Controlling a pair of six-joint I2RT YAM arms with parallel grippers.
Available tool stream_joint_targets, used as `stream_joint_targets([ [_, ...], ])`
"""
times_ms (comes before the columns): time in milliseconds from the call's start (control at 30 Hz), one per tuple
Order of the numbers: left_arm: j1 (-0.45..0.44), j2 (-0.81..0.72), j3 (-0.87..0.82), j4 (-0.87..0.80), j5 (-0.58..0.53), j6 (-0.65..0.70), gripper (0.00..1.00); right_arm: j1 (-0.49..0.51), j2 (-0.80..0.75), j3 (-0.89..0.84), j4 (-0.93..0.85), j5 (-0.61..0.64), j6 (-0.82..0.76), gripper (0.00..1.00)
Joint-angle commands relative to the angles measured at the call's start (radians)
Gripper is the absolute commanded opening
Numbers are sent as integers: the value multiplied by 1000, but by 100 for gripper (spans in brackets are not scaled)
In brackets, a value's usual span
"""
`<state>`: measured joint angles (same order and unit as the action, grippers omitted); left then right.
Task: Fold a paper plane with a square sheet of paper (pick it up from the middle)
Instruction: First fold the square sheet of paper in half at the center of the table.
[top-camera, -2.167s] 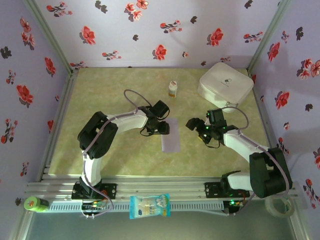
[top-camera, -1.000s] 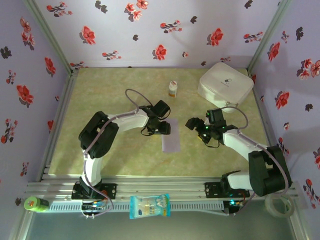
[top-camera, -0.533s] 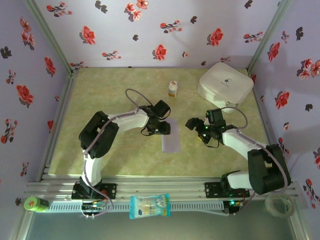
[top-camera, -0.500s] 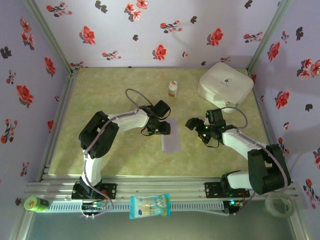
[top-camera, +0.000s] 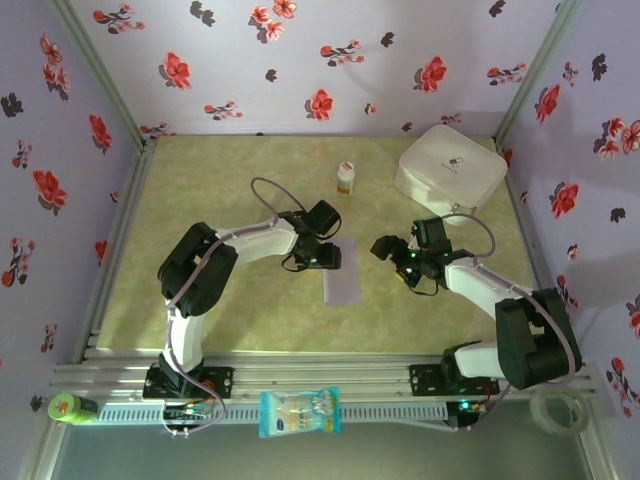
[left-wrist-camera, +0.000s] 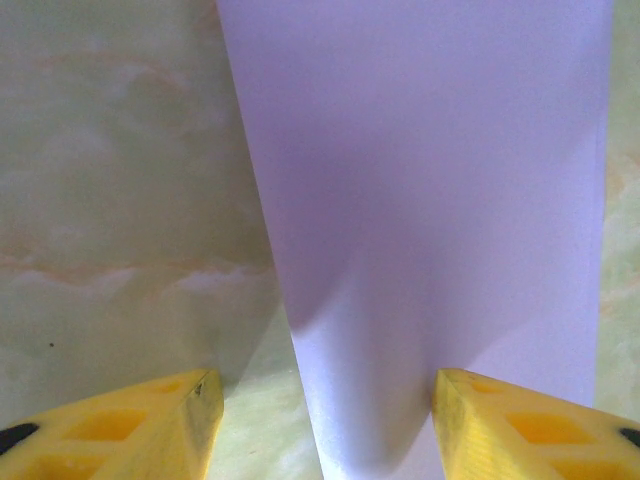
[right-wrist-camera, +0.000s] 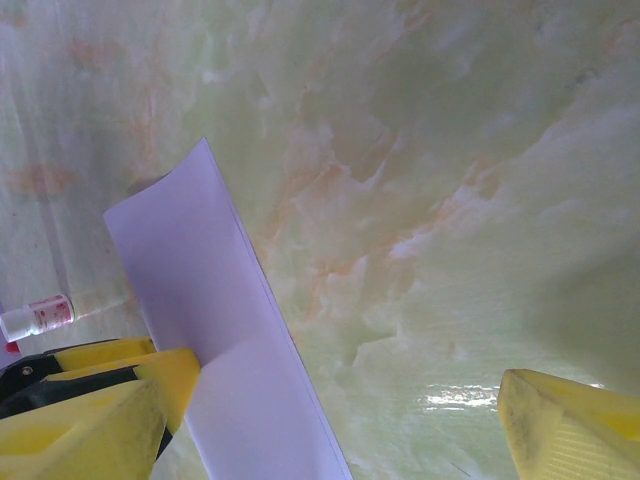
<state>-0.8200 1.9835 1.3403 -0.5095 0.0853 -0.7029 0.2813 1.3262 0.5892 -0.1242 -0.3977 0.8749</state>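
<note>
at the near edge, in front of the arm bases, a blue and white snack packet (top-camera: 300, 412) hangs off the rail.

further in, near the middle of the green marbled surface (top-camera: 200, 190), the pale purple sheet of paper (top-camera: 342, 278) lies flat. from above it looks like a narrow rectangle, its long side running away from the arms.

the left end effector (top-camera: 327, 258) sits at the far left part of the sheet. in the left wrist view the left end effector (left-wrist-camera: 320, 400) is spread wide, its yellow fingers (left-wrist-camera: 150, 420) standing one at each side of the paper's left edge and gripping nothing. the left finger is over the bare surface and the right one is over the sheet.

the right end effector (top-camera: 386, 250) is just to the right of the sheet, apart from it. in the right wrist view the right end effector (right-wrist-camera: 330, 420) is also wide open and holds nothing, with bare surface between its fingers (right-wrist-camera: 570, 430) and the paper (right-wrist-camera: 210, 300) off to its left.

beyond the sheet a small white bottle (top-camera: 345, 179) stands upright. at the far right corner rests a white case (top-camera: 451, 170) with rounded corners.
</note>
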Motion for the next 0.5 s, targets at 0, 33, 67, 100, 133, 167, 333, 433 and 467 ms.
stream_joint_targets([
  [0,-7,38,-15,-14,-22,7,59,3,-1,4,19,-14,12,87],
  [33,-8,39,-13,-14,-21,6,59,3,-1,7,18,-15,12,87],
  [67,-8,40,-13,-13,-22,7,59,3,0,6,17,-16,9,87],
  [100,-8,41,-12,-13,-21,7,59,2,-1,7,15,-16,8,87],
  [133,-8,41,-12,-14,-20,11,59,3,-2,7,17,-14,9,87],
  [167,-8,42,-10,-16,-20,15,59,3,-1,8,17,-14,9,87],
  [333,-8,54,-4,-25,-22,9,60,3,0,5,18,-14,10,87],
  [433,-8,64,-3,-28,-25,-27,60,4,2,5,20,-17,9,87],
  [467,-8,68,-4,-27,-25,-35,60,3,2,6,20,-17,9,87],
])
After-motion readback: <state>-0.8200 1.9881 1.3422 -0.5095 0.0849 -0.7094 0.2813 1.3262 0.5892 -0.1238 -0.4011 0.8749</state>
